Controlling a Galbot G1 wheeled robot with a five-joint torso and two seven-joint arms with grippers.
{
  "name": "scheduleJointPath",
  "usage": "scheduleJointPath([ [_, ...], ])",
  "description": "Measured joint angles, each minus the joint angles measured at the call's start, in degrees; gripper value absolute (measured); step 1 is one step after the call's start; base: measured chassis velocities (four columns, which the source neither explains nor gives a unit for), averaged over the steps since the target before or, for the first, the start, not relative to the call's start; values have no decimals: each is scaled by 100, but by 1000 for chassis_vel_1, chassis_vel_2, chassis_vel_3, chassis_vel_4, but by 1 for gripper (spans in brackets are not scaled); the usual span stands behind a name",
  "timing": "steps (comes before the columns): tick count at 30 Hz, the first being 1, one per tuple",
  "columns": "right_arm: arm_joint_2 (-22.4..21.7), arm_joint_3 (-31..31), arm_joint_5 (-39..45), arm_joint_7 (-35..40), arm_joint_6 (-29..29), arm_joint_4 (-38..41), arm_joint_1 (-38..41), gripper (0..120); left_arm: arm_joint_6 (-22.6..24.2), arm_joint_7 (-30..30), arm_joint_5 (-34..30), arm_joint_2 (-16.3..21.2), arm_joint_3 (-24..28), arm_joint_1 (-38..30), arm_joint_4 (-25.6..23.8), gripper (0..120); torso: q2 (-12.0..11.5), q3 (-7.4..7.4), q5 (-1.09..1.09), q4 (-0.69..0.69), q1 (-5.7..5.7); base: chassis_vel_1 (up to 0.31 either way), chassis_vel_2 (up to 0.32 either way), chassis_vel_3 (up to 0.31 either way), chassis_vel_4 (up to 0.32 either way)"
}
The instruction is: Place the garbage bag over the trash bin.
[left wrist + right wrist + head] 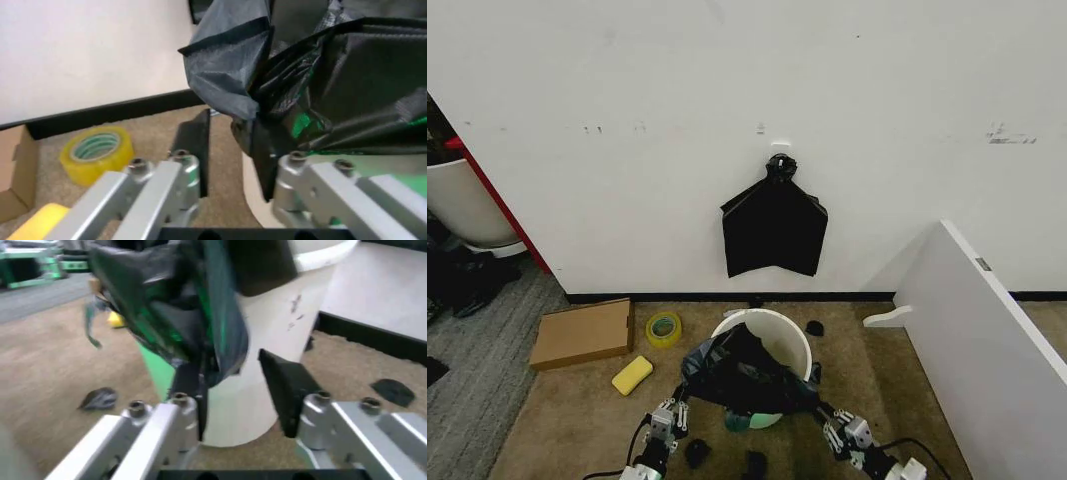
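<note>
Beige carpet under one trash bin, one garbage bag draped across, left gripper and right gripper fingers apart.

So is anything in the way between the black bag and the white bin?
Nothing visible. The garbage bag already drapes over the near side of the trash bin, touching its rim. The far part of the bin's mouth is uncovered. The left gripper and right gripper sit at the bag's two lower corners, fingers open.
</note>
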Motion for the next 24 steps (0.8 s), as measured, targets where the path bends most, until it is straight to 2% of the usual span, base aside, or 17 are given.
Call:
scheduleJointPath([
  [4,-61,122,42,-313,85,29,-83,43,112,254,-71,115,-67,9,-120,37,0,0,0,-1,0,0,0,0,0],
  [6,-110,235,48,-533,180,75,-199,53,133,640,-171,268,-173,-25,-159,48,0,0,0,0,0,0,0,0,0],
  [9,-144,335,42,-746,320,199,-405,66,-76,1383,-320,407,-480,-186,-27,61,0,0,1,-1,0,0,0,0,0],
  [10,-147,358,33,-801,352,243,-461,70,-175,1662,-372,421,-580,-250,55,65,0,0,1,-1,0,0,0,0,0],
  [11,-147,358,33,-801,352,243,-461,70,-175,1662,-372,421,-580,-250,55,65,0,0,1,-1,0,0,0,0,0],
  [14,-140,478,-15,-1035,526,421,-636,82,-588,2594,-606,429,-969,-513,366,78,0,0,-1,-2,0,0,0,0,0],
  [16,-125,532,-19,-1105,592,501,-679,90,-723,2962,-721,420,-1133,-597,486,85,0,0,-1,-2,0,0,0,0,0],
  [18,-90,620,31,-1151,664,687,-691,98,-987,3769,-893,390,-1542,-797,775,93,0,0,-1,-2,0,0,0,0,0],
  [19,-90,620,31,-1151,664,687,-691,98,-987,3769,-893,390,-1542,-797,775,93,0,0,-1,-2,0,0,0,0,0],
  [21,-70,646,209,-1151,670,846,-634,99,-1117,4293,-1077,387,-1827,-896,1025,99,0,0,-1,-2,0,0,0,0,0],
  [24,-56,630,405,-1127,653,941,-458,100,-1221,4732,-1434,403,-1984,-956,1246,100,0,0,1,1,-1,0,0,0,0],
])
